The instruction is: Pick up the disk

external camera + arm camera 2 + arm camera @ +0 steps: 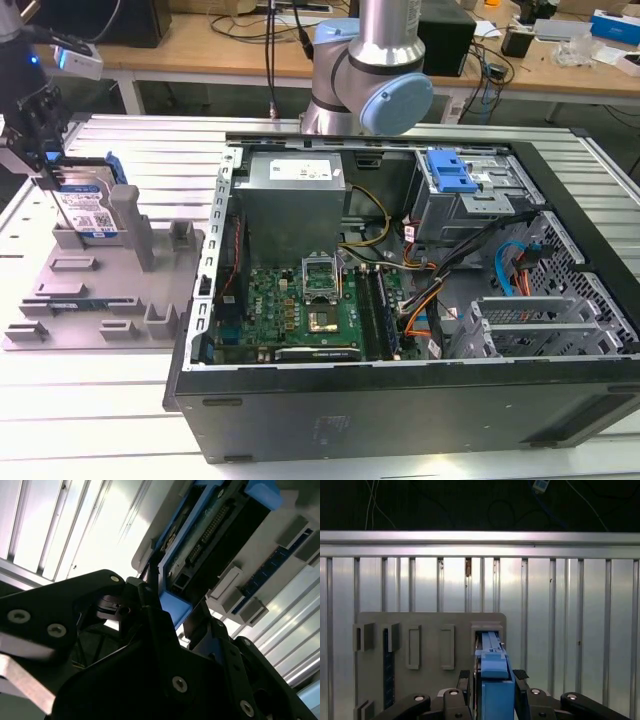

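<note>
Currently the gripper [492, 676] is closing on the disk [88, 207], its two black fingers [465, 678] pressing against opposite faces near the blue-railed top edge, as both wrist views are showing. The disk is standing upright on its edge in a slot of the grey fixture [110, 300], at the exterior view's left, its white-and-blue label facing the camera. Upright posts of the fixture are crowding it closely on both sides, one tall grey post [128, 215] sitting just beside its edge. A dark narrow strip [388, 667] is lying in another slot of the same fixture, apart from the disk. The fixture is resting on a slatted metal table [130, 400]. Just beside it, toward the exterior view's right, an open computer case [400, 405] is lying on its side, holding a grey power supply [295, 195], a green motherboard [300, 305], a bundle of orange and black cables [440, 290] and a blue drive-bay bracket [449, 172]. The arm's base [375, 70] is rising behind the case, in front of a cluttered wooden workbench [200, 50].
</note>
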{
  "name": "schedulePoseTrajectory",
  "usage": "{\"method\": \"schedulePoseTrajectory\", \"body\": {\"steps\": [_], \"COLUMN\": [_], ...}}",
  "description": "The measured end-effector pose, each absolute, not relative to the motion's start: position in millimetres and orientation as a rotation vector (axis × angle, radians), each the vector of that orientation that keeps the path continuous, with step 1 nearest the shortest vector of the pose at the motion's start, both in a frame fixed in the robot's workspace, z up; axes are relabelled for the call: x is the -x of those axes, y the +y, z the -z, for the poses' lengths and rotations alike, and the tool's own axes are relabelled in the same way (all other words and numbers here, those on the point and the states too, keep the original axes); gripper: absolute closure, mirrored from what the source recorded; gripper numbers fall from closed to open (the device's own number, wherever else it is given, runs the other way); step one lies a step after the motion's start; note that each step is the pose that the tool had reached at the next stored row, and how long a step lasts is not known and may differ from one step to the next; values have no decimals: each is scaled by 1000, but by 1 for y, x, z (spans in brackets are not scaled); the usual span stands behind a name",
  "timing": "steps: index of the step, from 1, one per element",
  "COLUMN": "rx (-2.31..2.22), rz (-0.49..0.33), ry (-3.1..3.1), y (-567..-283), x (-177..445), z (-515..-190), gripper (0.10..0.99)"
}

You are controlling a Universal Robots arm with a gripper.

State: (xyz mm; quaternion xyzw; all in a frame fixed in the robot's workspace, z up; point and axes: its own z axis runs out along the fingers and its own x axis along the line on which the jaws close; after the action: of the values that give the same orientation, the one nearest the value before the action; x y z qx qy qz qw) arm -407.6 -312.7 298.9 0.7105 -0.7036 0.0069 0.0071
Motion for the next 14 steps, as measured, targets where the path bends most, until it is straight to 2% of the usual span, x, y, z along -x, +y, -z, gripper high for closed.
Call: {"method": "schedulePoseTrajectory", "body": {"steps": [3,4,5,14], "rx": [-2222,-2222,-2221,-2224], "rz": [-22,-22,-22,-17], "ry": [-2201,-2201,-2201,-2204], "y": [-313,-313,-313,-313], "x": [408,408,408,408], "z": [-298,-298,-298,-298], "gripper": [647,714,722,722]}}
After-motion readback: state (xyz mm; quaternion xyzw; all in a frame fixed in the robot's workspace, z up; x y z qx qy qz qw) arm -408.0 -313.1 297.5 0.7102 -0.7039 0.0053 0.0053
